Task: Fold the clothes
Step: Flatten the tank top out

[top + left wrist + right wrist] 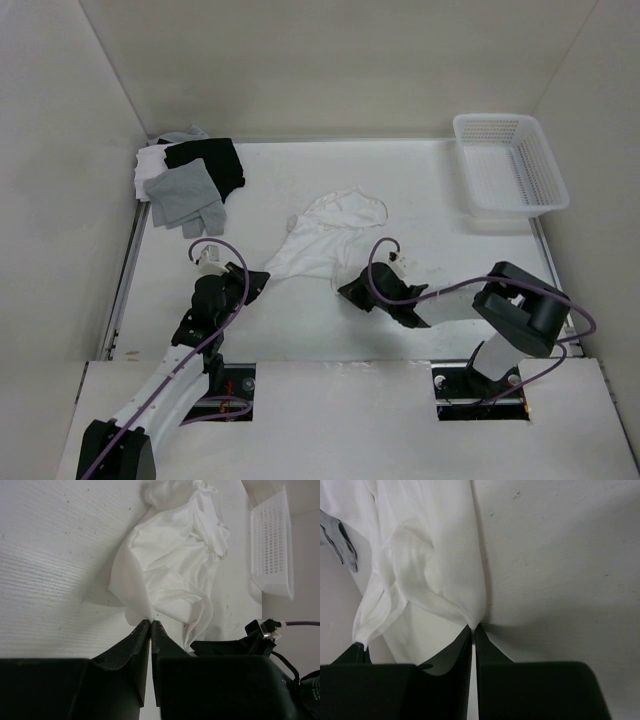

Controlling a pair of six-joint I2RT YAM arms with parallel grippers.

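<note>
The clothes [322, 240] are one thin white top, lying crumpled in the middle of the table, strap loops toward the back. My left gripper [262, 280] is at its near left corner, shut on the white fabric [165, 575], which bunches at the fingertips [150, 622]. My right gripper [343, 290] is at the near right edge, shut on a pinched fold of the same cloth [435, 555], gathered at its tips [474, 626]. The garment spreads away from both grippers across the table.
A heap of grey, black and white garments [190, 180] sits at the back left corner. A white plastic basket [508, 165] stands at the back right. White walls enclose the table on three sides.
</note>
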